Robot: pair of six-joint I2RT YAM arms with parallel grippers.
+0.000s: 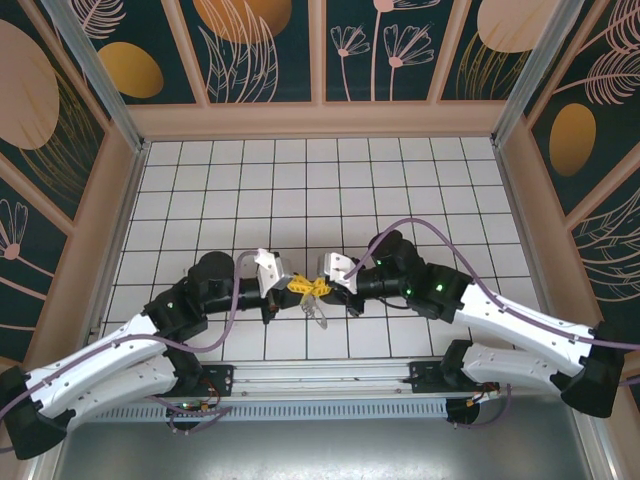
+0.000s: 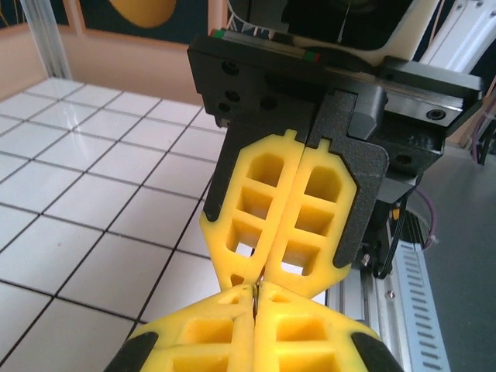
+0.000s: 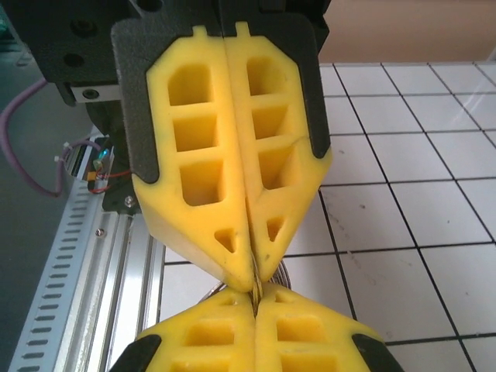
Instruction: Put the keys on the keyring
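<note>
a small silvery key (image 1: 319, 314) shows just below the centre of the top view, tilted, its lower end toward the lower right; whether it hangs or rests on the white tile is unclear. in the right wrist view a thin metal edge (image 3: 254, 277) stands upright at low centre, pinched where the yellow fingertips (image 3: 232, 260) meet, a curved silvery ring (image 3: 288, 273) just behind it.

The left gripper (image 1: 297, 285) and the right gripper (image 1: 320, 288) meet tip to tip over the near middle of the tabletop (image 1: 300, 180), the left one on the left. The keys (image 1: 318, 313) sit just near of that meeting point.
</note>
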